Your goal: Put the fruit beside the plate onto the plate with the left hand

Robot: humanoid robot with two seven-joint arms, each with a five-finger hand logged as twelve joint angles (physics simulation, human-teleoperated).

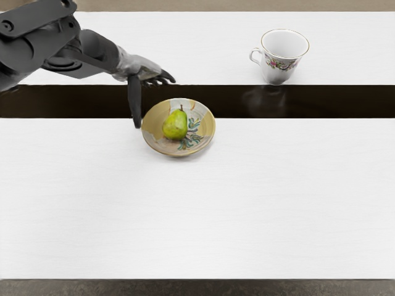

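White tabletop (197,203) carries the plate (208,128), the pear (175,125) resting inside. Left hand (143,76) hangs beside its rim, fingers (164,78) spread, empty, one seemingly pointing down; best lift straight up, clear of the rim.

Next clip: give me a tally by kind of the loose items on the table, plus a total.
Plates: 1, the yellow-brown painted ceramic plate
Fruit: 1, the green-yellow pear, resting on that plate
Cups: 1, the white floral china cup, standing apart at the far right
Total: 3
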